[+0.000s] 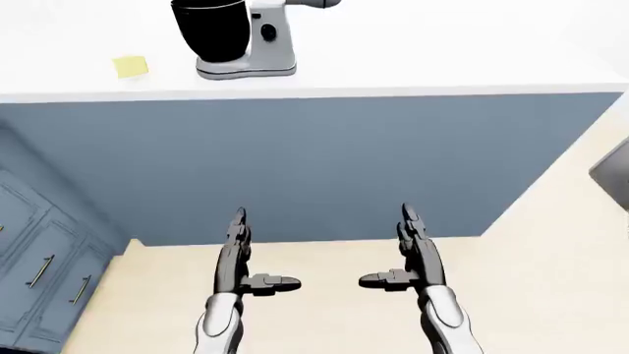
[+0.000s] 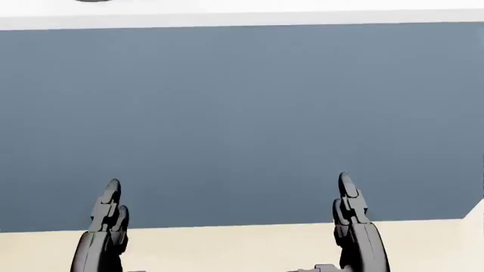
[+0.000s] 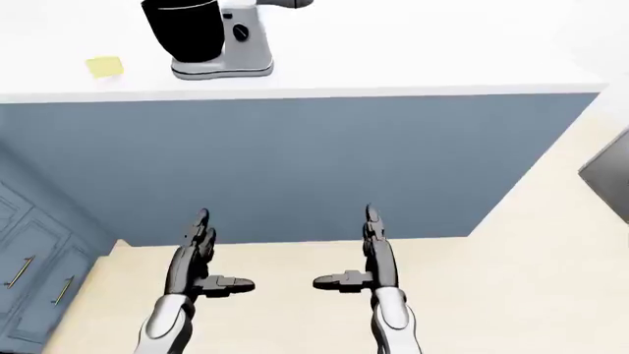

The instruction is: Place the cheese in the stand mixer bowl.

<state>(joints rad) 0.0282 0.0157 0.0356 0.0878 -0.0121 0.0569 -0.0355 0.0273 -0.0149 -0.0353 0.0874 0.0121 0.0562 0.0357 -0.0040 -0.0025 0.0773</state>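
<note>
A yellow block of cheese point(image 1: 130, 66) lies on the white counter top point(image 1: 413, 51) at the upper left of the left-eye view. Just to its right stands the silver stand mixer point(image 1: 263, 37) with its black bowl point(image 1: 212, 29). My left hand point(image 1: 241, 254) and my right hand point(image 1: 408, 254) are both open and empty, fingers pointing up, low in the view over the floor. They are well below the counter and far from the cheese. The head view shows only the fingertips point(image 2: 112, 207) against the counter's blue side.
The counter's blue side panel point(image 1: 315, 162) fills the middle of the views. Blue cabinet doors with metal handles point(image 1: 39, 273) stand at the lower left. A beige floor point(image 1: 551, 280) runs below and to the right. A dark object point(image 1: 614, 173) shows at the right edge.
</note>
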